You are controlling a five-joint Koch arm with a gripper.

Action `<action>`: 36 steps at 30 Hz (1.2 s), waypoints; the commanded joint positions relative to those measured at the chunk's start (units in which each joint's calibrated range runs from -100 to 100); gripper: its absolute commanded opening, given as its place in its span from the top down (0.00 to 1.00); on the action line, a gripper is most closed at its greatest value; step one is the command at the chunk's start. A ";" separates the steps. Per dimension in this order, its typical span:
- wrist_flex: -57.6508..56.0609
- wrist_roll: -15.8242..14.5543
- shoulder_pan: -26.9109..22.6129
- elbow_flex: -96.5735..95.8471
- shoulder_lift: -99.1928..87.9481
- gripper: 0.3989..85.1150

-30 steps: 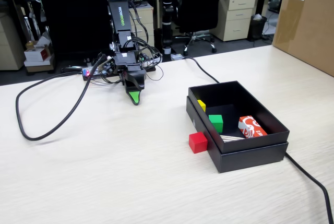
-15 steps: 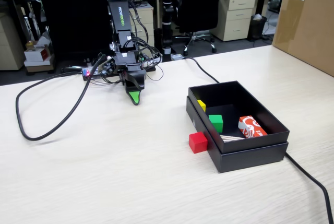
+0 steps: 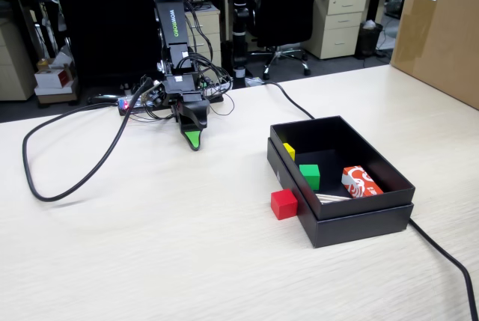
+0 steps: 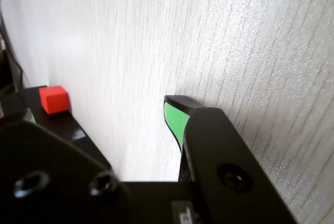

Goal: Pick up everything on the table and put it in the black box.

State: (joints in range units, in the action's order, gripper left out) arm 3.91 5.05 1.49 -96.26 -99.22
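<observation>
The small red cube [image 3: 284, 203] sits on the table [image 3: 187, 246], touching the left outer wall of the black box [image 3: 359, 220]; the wrist view shows the red cube [image 4: 54, 99] far off at the left by the box wall [image 4: 65, 126]. My gripper [image 3: 196, 138] points down at the table near the arm's base, well left of and behind the cube. In the wrist view the gripper [image 4: 102, 113] holds nothing. Bare table shows beside the green-padded finger [image 4: 175, 118], and the jaws stand apart.
Inside the box lie a yellow cube [image 3: 290, 150], a green cube [image 3: 310, 176] and a red-and-white packet [image 3: 361, 182]. A black cable [image 3: 67, 179] loops at the left, another cable [image 3: 441, 254] runs past the box. A brown carton [image 3: 441, 29] stands at the right.
</observation>
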 commanded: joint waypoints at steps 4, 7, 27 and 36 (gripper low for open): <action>-1.10 0.00 0.00 -1.02 0.60 0.43; -1.02 0.00 0.00 -1.02 0.60 0.43; -1.19 -0.10 -0.44 -0.48 0.60 0.43; -35.23 -6.30 -1.86 29.17 5.30 0.45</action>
State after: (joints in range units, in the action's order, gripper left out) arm -26.83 0.12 0.07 -71.88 -94.82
